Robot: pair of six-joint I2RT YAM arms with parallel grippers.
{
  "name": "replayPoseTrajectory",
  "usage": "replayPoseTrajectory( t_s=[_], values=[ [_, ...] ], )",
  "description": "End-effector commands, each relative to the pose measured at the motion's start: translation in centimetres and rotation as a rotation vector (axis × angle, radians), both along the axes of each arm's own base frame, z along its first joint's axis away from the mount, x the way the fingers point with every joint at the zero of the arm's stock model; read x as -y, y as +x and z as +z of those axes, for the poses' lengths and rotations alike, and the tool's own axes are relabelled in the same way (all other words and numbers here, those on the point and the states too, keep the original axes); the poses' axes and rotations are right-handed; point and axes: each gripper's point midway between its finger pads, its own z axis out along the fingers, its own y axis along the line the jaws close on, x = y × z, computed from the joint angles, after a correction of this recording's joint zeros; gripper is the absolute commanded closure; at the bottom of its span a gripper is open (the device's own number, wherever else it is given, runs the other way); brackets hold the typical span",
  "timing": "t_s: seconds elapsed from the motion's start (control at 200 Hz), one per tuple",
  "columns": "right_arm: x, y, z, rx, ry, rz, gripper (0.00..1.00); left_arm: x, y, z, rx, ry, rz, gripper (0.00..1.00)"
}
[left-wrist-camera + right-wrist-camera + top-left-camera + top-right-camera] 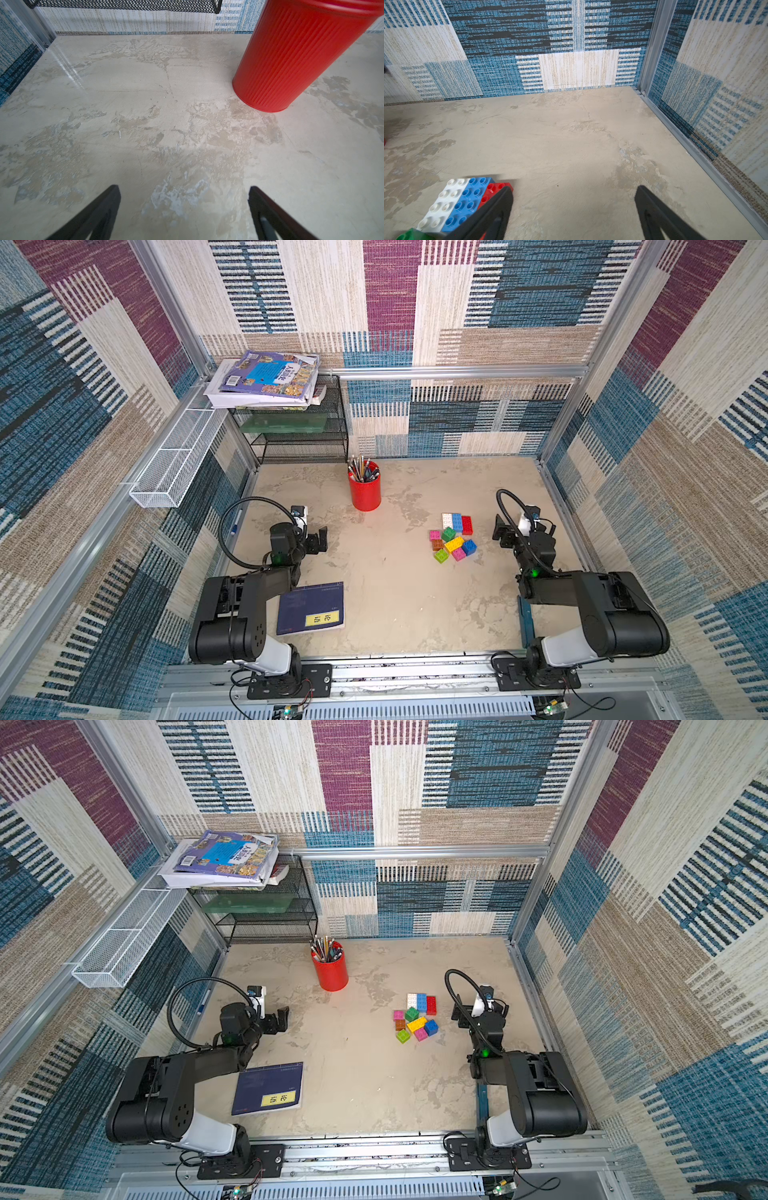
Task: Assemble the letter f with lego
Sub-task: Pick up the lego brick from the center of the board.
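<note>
The lego bricks lie in a loose cluster on the right half of the table in both top views. A white point(447, 521), a blue point(457, 522) and a red oblong brick point(466, 525) sit side by side. In front of them lie pink point(435, 535), green point(448, 534), brown point(437, 544), yellow point(454, 544), blue point(469, 547) and lime point(441, 556) bricks. My right gripper point(500, 533) stands open just right of the red brick point(492, 189), holding nothing point(574, 187). My left gripper point(318, 540) is open over bare table point(184, 188), far left of the bricks.
A red pen cup point(365, 491) stands at the back middle, close ahead of the left gripper point(291, 62). A dark blue book point(311, 608) lies front left. A black mesh shelf point(299, 439) with stacked books point(266, 379) fills the back left corner. Walls enclose the table.
</note>
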Motion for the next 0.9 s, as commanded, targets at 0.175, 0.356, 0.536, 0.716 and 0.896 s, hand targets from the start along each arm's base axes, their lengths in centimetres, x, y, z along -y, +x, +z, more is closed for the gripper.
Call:
replayPoseTrajectory(
  t_s=[0.175,0.356,0.536,0.716,0.896],
  values=[
    [0.2,0.2,0.8,0.03,0.01,-0.009,0.05,0.1,0.2,0.4,0.014,0.002,-0.01,0.01],
    [0.1,0.3,0.8,0.028,0.008,-0.01,0.05,0.1,0.3,0.4,0.014,0.003,-0.01,0.01],
    [0.1,0.2,0.8,0.028,0.009,-0.007,0.05,0.1,0.3,0.3,0.009,0.001,-0.01,0.01],
    [0.1,0.4,1.0,0.025,0.008,-0.013,0.05,0.1,0.2,0.4,0.014,0.001,-0.01,0.01],
    [0.1,3.0,1.3,-0.088,-0.015,-0.046,0.05,0.5,0.1,0.5,-0.005,0.002,-0.034,0.01]
  ],
)
